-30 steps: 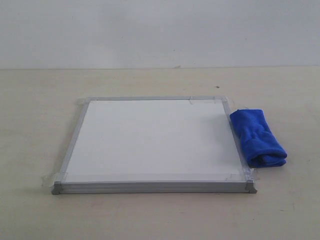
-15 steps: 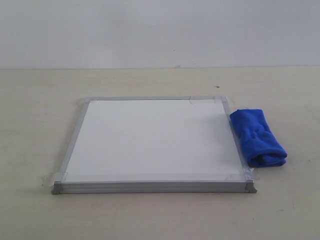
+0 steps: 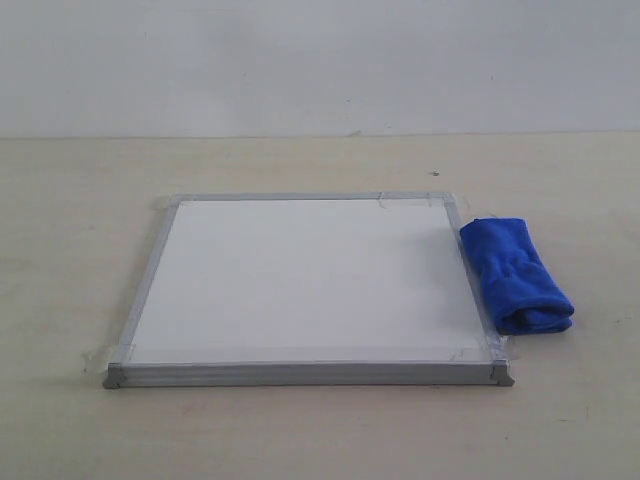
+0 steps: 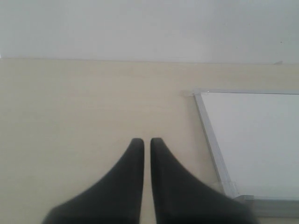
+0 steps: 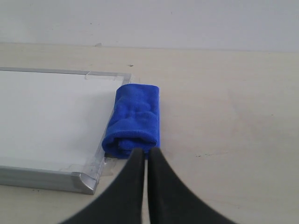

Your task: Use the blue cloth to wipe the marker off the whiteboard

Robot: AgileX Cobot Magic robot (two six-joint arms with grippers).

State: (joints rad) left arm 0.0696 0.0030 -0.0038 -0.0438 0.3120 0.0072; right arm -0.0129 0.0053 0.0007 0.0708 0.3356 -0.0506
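Left claw (image 4: 145,140) has its two black fingers pushed almost together, with only a thin slit between them, and it holds nothing. It hangs over the bare worktop (image 4: 70,102), near a corner of the whiteboard (image 4: 252,135). Right claw (image 5: 146,150) is closed the same way and holds nothing; its tips are well short of the blue cloth (image 5: 135,121). Seen from outside, the whiteboard lies flat in the middle of the frame and its face looks plain white. The blue cloth lies on the worktop at the right, snug against the board's right edge.
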